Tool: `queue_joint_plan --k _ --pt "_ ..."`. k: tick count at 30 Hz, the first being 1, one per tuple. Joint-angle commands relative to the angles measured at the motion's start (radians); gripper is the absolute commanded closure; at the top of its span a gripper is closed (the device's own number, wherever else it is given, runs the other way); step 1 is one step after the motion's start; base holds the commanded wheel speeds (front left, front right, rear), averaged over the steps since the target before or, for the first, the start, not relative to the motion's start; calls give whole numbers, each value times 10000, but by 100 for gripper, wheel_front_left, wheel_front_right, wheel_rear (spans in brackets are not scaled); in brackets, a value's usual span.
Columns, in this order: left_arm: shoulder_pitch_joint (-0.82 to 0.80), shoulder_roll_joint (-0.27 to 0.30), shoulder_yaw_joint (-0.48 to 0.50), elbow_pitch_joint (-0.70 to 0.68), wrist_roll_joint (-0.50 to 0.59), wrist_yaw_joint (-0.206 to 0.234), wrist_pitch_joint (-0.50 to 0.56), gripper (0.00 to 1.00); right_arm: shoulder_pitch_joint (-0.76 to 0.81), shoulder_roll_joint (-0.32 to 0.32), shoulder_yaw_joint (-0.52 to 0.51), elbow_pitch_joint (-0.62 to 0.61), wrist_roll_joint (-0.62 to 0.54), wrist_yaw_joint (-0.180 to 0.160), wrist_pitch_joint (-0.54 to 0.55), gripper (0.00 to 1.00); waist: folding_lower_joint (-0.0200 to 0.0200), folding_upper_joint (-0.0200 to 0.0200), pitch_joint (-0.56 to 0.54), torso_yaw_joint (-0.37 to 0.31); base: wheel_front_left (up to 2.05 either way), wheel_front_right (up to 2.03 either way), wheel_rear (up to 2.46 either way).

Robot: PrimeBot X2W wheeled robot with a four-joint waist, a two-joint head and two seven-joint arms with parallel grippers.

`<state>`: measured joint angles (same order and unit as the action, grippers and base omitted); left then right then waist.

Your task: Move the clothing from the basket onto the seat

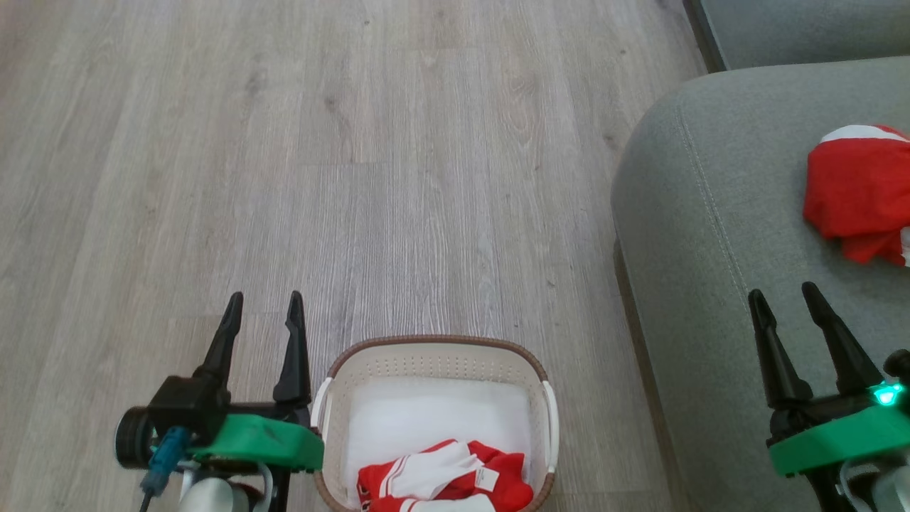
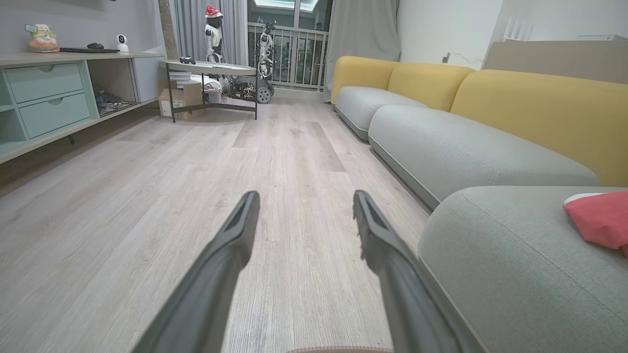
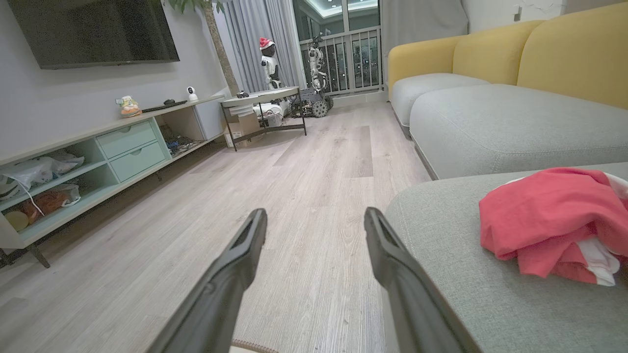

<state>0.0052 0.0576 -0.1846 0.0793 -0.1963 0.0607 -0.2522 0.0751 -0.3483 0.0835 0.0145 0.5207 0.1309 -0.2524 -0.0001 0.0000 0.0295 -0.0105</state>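
You're halfway: red garment (image 1: 857,192) on the seat (image 1: 711,235), striped garment (image 1: 444,483) in the basket (image 1: 434,348); left gripper (image 1: 264,297) and right gripper (image 1: 783,290) spread wide, empty.

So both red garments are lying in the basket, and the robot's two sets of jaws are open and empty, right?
Not quite. Only one red garment lies in the basket; the other red garment already lies on the grey seat, as the head view shows. The rest is right.
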Motion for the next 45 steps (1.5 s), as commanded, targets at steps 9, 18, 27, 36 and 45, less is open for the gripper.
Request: queue_joint_plan --k 9,18,27,36,45 --pt "-683 -66 158 -151 255 -7 -95 0 -627 -398 172 -392 203 -2 -93 0 1 0 561 -176 0 0 0" --pt "-1544 -72 -480 402 58 245 -95 0 -1366 -717 185 -463 581 -2 -93 0 1 0 1683 -573 0 0 0" --pt "-2888 -73 -1347 1708 -217 566 -95 0 -2510 -1126 -2 -685 1005 -2 -93 0 1 0 3329 -985 0 0 0" --pt "-4434 -73 -2252 4210 -980 593 -95 0 -3747 -1339 -48 -876 1315 -2 -93 0 1 0 4754 -1378 0 0 0" --pt "-5698 -73 -3210 6554 -2392 293 -95 0 -4596 -1441 -318 -1075 1523 -2 -93 0 1 0 5867 -1777 0 0 0"
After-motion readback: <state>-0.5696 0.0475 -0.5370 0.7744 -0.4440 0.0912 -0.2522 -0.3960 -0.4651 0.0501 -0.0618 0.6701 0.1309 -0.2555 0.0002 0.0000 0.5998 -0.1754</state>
